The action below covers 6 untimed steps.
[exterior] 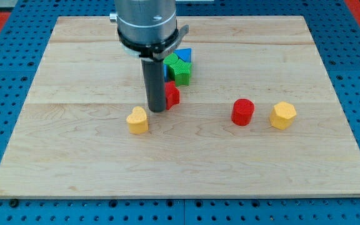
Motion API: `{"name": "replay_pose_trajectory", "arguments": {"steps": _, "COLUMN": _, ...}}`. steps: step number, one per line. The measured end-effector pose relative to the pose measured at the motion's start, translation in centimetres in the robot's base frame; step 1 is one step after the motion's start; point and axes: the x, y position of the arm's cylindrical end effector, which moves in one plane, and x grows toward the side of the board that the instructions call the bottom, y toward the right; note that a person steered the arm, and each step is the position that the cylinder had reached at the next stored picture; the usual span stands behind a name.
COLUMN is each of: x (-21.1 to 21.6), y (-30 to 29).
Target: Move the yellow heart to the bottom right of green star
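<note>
Our rod has no jaws to open or close; it holds nothing, and my tip (156,110) rests on the wooden board (74,169) near its middle, a little toward the left edge. The yellow heart (138,120) lies just beside the tip, toward the bottom-left corner; we cannot tell whether they touch. A red block (172,95), its shape partly hidden by the rod, sits against the tip's right side. Above it, toward the top edge, stands the green star (180,69), with a blue block (185,55) touching it behind. Toward the right edge, well apart from the heart, sit a red cylinder (243,112) and a yellow hexagon (283,115), near each other.
</note>
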Motion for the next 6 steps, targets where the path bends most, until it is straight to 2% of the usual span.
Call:
{"name": "replay_pose_trajectory", "arguments": {"steps": 2, "x": -2.2, "y": 1.2}}
{"name": "replay_pose_trajectory", "arguments": {"steps": 3, "x": 0.1, "y": 0.8}}
{"name": "replay_pose_trajectory", "arguments": {"steps": 4, "x": 1.3, "y": -4.0}}
{"name": "replay_pose_trajectory", "arguments": {"steps": 5, "x": -3.6, "y": -7.8}}
{"name": "replay_pose_trajectory", "arguments": {"steps": 6, "x": 0.0, "y": -11.7}}
